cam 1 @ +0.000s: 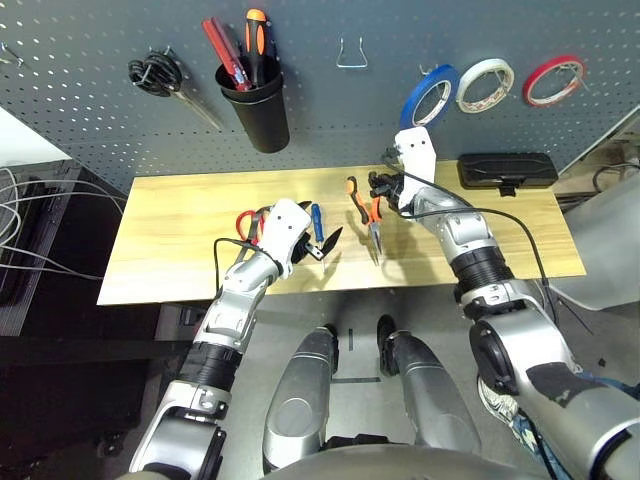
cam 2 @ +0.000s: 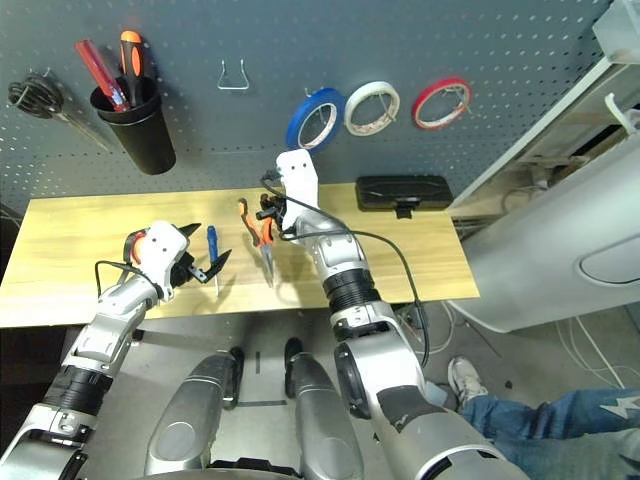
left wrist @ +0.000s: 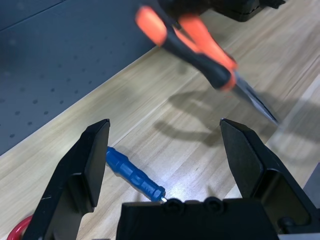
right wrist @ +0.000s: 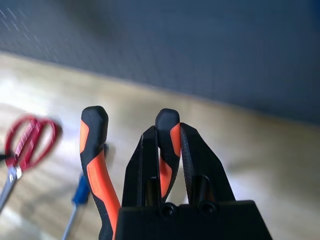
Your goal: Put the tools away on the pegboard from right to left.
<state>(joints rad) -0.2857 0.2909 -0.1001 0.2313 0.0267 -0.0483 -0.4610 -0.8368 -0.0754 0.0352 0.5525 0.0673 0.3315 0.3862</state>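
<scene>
Holding the orange-and-black-handled pliers (cam 1: 366, 206) in our right pincer (cam 1: 381, 187), clenched on one handle, tool lifted off the counter (cam 1: 170, 250), nose hanging down. Our left pincer (cam 1: 323, 248) is released, fingers spread wide, just above the small blue-handled screwdriver (cam 1: 317, 220) lying on the counter. Red-handled scissors (cam 1: 246, 222) lie beside that arm. Blue tape ring (cam 1: 429, 96) hangs on the pegboard (cam 1: 320, 110).

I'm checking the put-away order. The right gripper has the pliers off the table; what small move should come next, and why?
Probably carry the pliers up toward the bare metal hook on the pegboard: the right gripper is shut on one handle, and the blue tape ring already hangs.
</scene>
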